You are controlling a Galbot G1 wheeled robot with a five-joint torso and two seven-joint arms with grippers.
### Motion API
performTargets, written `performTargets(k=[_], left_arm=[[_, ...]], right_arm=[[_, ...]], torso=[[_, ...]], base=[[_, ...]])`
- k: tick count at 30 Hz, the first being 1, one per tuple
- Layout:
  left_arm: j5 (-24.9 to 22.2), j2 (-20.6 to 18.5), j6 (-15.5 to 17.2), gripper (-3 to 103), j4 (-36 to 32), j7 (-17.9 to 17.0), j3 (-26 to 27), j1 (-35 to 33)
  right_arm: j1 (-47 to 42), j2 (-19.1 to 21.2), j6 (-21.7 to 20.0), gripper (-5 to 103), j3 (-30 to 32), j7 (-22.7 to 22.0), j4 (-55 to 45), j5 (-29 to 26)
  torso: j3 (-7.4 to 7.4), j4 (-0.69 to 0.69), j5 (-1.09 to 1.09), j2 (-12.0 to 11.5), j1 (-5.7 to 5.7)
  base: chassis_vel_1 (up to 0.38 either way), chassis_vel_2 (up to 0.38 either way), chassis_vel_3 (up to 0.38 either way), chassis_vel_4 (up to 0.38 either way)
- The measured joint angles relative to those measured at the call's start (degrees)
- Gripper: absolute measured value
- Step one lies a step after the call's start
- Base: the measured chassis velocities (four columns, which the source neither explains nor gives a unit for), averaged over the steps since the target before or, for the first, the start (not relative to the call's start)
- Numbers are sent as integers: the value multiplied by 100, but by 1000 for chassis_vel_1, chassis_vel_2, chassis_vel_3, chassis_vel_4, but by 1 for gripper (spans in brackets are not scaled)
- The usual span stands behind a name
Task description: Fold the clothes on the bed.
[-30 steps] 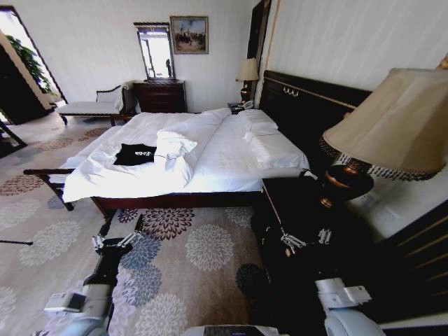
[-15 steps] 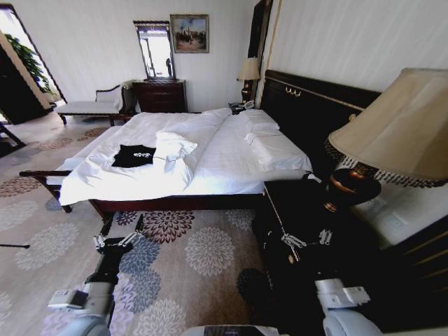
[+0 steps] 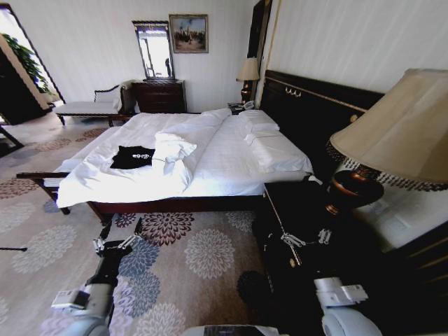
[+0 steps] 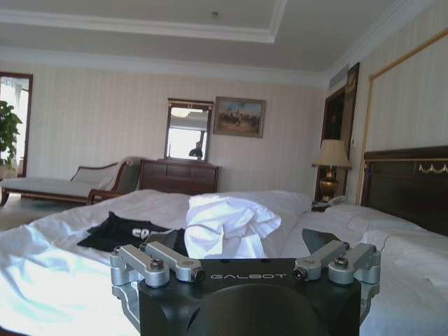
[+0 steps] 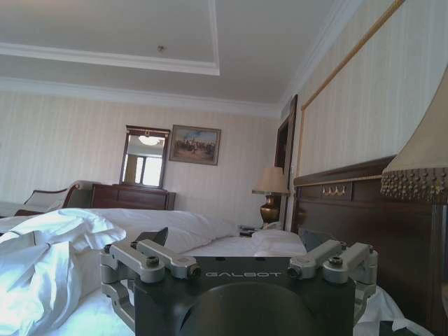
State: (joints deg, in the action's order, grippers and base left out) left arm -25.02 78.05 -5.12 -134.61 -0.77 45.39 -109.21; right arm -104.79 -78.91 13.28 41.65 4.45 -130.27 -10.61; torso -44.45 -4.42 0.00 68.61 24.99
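Head view puts the black T-shirt (image 3: 133, 156) flat on the white duvet near the foot end of the bed (image 3: 231, 164), around the middle of the bed's width, its white lettering facing up. Just beside the shirt, towards the headboard, lies a bunched fold of white duvet (image 3: 172, 148). White pillows (image 3: 257, 126) sit at the head end against the dark headboard (image 3: 308, 105). A long bench (image 3: 38, 179) runs along the foot of the bed.

Both arms hang low, well apart from the bed and the shirt. The left gripper (image 3: 117, 236) is over the carpet near the bed's near side rail, its fingers spread wide with nothing between them. The right gripper (image 3: 306, 240) is in front of the dark bedside table (image 3: 301, 203), fingers likewise spread and holding nothing.

From the left wrist camera, the left gripper (image 4: 245, 262) faces across the mattress, with the shirt (image 4: 129, 232) and the crumpled duvet fold (image 4: 227, 224) beyond it. A lamp (image 3: 392, 133) stands on the bedside table at the robot's right.
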Motion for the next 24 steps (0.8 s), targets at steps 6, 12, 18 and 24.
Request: performTargets(k=[6, 12, 18, 24], left_arm=[[-83, 10, 14, 100, 176, -11, -56, -21], [-202, -98, 87, 100, 93, -12, -14, 51], [-324, -206, 108, 100, 51, -6, -6, 66], [-613, -333, 111, 100, -78, 84, -18, 97]], right_arm=[[-14, -42, -1, 100, -69, -16, 157, -8], [29, -60, -13, 100, -71, -16, 154, 48], [18, -86, -14, 100, -61, 26, 153, 174], [-31, -80, -11, 100, -19, 11, 128, 163]], torso=[[0, 0, 0, 0, 0], [0, 0, 0, 0, 0], [0, 0, 0, 0, 0], [0, 0, 0, 0, 0]], base=[[-69, 81, 73, -81], [-63, 78, 80, -78], [-69, 63, 67, -63], [-65, 60, 63, -52]])
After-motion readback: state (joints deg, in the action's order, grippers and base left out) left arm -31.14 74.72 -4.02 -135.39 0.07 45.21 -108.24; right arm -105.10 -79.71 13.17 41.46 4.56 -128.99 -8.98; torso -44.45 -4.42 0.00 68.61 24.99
